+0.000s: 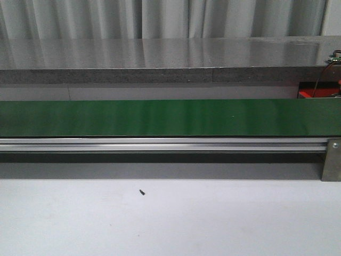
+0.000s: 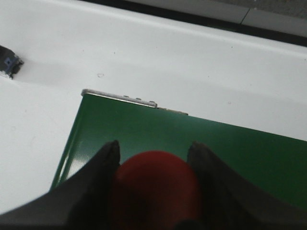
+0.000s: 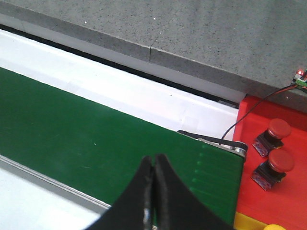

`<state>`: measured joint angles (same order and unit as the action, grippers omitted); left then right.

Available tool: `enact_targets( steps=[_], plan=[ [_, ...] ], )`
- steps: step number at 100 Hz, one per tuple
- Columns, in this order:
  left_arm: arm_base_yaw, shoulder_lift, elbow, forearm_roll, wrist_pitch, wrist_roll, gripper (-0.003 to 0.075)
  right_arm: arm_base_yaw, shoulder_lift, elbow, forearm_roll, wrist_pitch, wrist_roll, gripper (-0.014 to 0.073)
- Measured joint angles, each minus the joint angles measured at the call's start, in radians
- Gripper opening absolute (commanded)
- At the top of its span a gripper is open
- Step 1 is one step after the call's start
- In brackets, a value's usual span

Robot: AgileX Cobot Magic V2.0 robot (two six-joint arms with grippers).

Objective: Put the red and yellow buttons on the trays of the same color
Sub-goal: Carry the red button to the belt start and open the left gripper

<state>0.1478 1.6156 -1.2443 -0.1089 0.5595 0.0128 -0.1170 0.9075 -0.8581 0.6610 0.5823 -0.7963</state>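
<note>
My left gripper (image 2: 154,144) is shut on a red button (image 2: 156,187), whose round cap fills the gap between both dark fingers. It hangs over the end of the green belt (image 2: 230,153). My right gripper (image 3: 153,159) is shut with nothing in it, above the other end of the belt (image 3: 96,143). Beside that end lies the red tray (image 3: 288,201), with two red buttons (image 3: 278,129) (image 3: 281,162) on it. A strip of the yellow tray (image 3: 249,222) shows below the red one. Neither gripper appears in the front view.
The green belt (image 1: 170,117) runs across the front view with an aluminium rail (image 1: 160,144) along its near side. A grey stone ledge (image 1: 160,61) stands behind it. A small black speck (image 1: 141,192) lies on the white table. A small grey part (image 2: 8,61) lies off the belt's end.
</note>
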Motion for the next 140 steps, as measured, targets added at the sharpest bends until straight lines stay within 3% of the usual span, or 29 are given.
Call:
enact_targets(
  steps=[40, 86, 95, 112, 117, 140],
  plan=[
    [-0.001, 0.000, 0.154, -0.030, -0.210, 0.002, 0.0043, 0.000, 0.000, 0.000, 0.000, 0.000, 0.000, -0.0068],
    [-0.002, 0.064, 0.161, -0.056, -0.243, 0.002, 0.0069, 0.000, 0.000, 0.000, 0.000, 0.000, 0.000, -0.0068],
    [-0.002, 0.066, 0.161, -0.060, -0.243, 0.002, 0.0155, 0.000, 0.000, 0.000, 0.000, 0.000, 0.000, -0.0068],
    [-0.002, 0.066, 0.161, -0.060, -0.239, 0.002, 0.0485, 0.000, 0.000, 0.000, 0.000, 0.000, 0.000, -0.0068],
    [-0.003, 0.064, 0.161, -0.064, -0.233, 0.002, 0.0546, 0.000, 0.000, 0.000, 0.000, 0.000, 0.000, -0.0068],
    [-0.011, -0.017, 0.161, -0.068, -0.213, 0.002, 0.0568, 0.000, 0.000, 0.000, 0.000, 0.000, 0.000, -0.0068]
  ],
)
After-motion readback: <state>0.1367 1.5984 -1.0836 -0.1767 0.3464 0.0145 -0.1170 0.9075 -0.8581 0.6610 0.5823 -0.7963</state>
